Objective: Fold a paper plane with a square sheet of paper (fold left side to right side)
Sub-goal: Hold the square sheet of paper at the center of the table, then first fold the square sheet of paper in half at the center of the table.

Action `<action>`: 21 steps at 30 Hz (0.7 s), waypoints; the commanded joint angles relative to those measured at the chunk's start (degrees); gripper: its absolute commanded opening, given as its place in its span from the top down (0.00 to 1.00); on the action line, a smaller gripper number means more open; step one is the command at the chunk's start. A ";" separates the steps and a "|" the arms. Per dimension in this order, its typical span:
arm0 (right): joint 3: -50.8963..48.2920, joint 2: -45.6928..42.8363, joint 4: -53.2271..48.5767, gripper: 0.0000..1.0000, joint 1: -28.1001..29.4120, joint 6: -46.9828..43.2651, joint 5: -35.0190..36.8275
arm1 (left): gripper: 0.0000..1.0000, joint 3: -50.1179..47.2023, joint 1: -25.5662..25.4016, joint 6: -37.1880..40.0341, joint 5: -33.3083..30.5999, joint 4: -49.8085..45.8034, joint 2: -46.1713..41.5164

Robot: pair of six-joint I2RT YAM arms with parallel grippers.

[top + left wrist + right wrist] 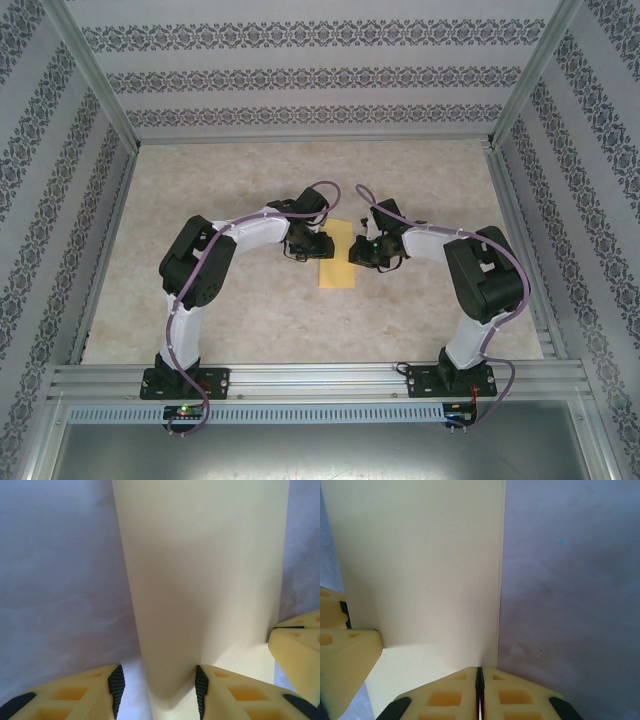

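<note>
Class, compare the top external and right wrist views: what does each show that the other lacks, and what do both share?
Top external: the left arm and right arm whole, and the yellow paper as a complete narrow rectangle. Right wrist: the right gripper shut at the paper's right edge, a finger of the left gripper on the sheet. Shared: paper lying on the table, flanked by both grippers.

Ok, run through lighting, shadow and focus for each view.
Top external: even light, sharp, no glare on the paper. Left wrist: soft shadow down the paper's left half, table hazy and bluish. Right wrist: faint shading beside the left gripper's finger.
</note>
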 commanded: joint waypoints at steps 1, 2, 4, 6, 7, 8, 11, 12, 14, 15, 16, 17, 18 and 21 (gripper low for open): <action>-0.17 2.46 -4.40 0.89 0.75 -1.82 2.97 | 0.51 -2.13 -0.44 1.42 -0.76 0.92 -1.64; -0.16 2.68 -4.53 0.89 0.73 -1.82 2.93 | 0.50 -2.68 0.03 1.37 -0.34 1.74 -2.93; -0.14 2.90 -4.42 0.89 0.78 -1.74 2.85 | 0.49 -4.04 0.76 1.03 0.67 3.45 -5.48; -0.17 2.99 -4.32 0.89 0.79 -1.65 2.78 | 0.48 -5.32 1.38 0.76 1.13 4.54 -8.01; -0.11 2.99 -4.27 0.89 0.85 -1.69 2.82 | 0.48 -5.83 1.57 0.72 1.12 4.96 -8.96; -0.13 2.97 -4.28 0.89 0.83 -1.73 2.84 | 0.48 -6.46 1.69 0.48 1.12 5.48 -10.01; -0.02 2.90 -4.52 0.89 0.77 -1.87 3.02 | 0.49 -8.53 1.77 -0.34 2.46 8.66 -12.02; 0.08 2.90 -4.47 0.89 0.78 -1.87 3.02 | 0.50 -9.27 1.78 -0.74 3.78 10.49 -12.36; 0.00 2.90 -4.52 0.89 0.83 -1.81 3.02 | 0.55 -10.53 1.77 -1.59 7.44 14.73 -12.05; 0.07 2.90 -4.36 0.89 0.78 -1.82 3.02 | 0.58 -10.80 1.76 -2.13 9.56 16.50 -11.37; 0.00 2.82 -4.39 0.89 0.77 -1.82 3.02 | 0.62 -10.79 1.74 -2.71 11.19 17.91 -10.55; 0.03 2.81 -4.40 0.89 0.83 -1.89 3.04 | 0.65 -10.76 1.78 -3.24 12.90 19.47 -9.42; 0.00 2.73 -4.49 0.89 0.80 -1.87 3.13 | 0.68 -10.60 1.72 -3.88 14.51 20.74 -8.22; 0.00 2.73 -4.63 0.89 0.78 -1.91 3.35 | 0.71 -10.09 1.69 -4.58 16.39 22.63 -5.17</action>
